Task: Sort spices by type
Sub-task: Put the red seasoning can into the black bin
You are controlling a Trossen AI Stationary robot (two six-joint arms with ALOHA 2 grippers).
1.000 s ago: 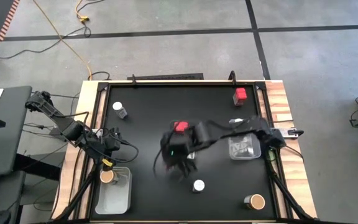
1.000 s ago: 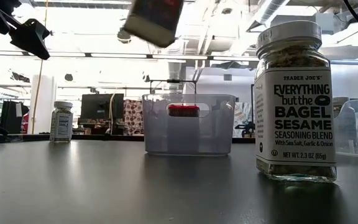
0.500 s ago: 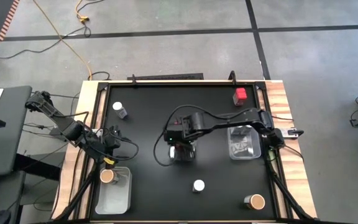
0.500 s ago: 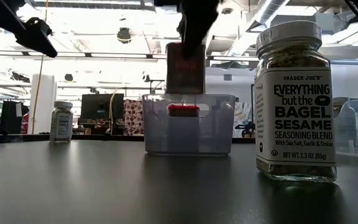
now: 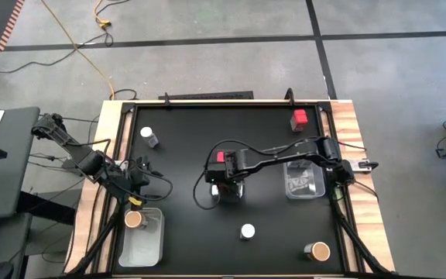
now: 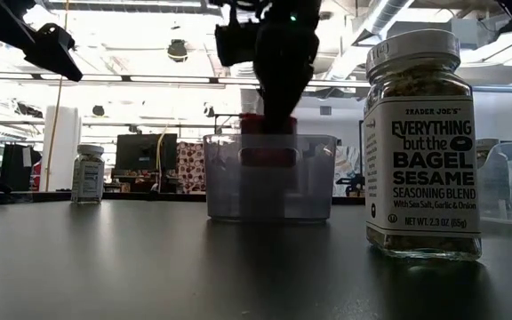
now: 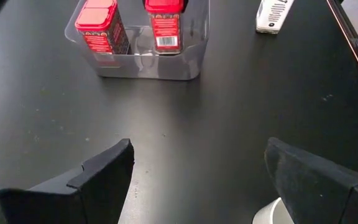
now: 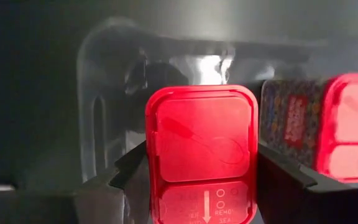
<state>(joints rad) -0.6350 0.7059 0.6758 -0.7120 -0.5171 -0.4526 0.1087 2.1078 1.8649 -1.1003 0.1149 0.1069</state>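
Note:
My right gripper [image 5: 224,172] reaches down into the clear middle bin [image 6: 229,191] and is shut on a red square-topped spice tin [image 8: 201,143]. A second red tin [image 8: 347,124] stands in the same bin beside it. Whether the held tin's base stands on the bin floor is hidden. My left gripper [image 7: 197,180] waits open over the table's left side, next to the left bin [image 5: 147,246] that holds a brown-topped jar [image 5: 133,219]. Loose on the table stand a white-lidded jar [image 5: 149,136], another white-lidded jar [image 5: 247,231], a brown-topped jar [image 5: 317,250] and a red tin [image 5: 299,118]. My right gripper pinches the red tin between its two fingers [image 8: 129,168] by the tin's two opposite sides just under the lid [image 8: 201,134]. It comes from above, pointing down. The tin stays upright, its body inside the bin and its lid [image 6: 268,124] just above the rim.
A third clear bin [image 5: 312,190] on the right side holds jars. The bagel-seasoning jar [image 6: 420,142] stands close to the near edge. The black table has raised wooden borders [image 5: 347,124] on both sides. Open tabletop lies between the left bin and the middle bin.
My right gripper has carried the red tin from high up, where it hung tilted, toward the middle bin. It has turned the tin upright over the bin and lowered it beside the other red tin. The fingers have stayed shut on it.

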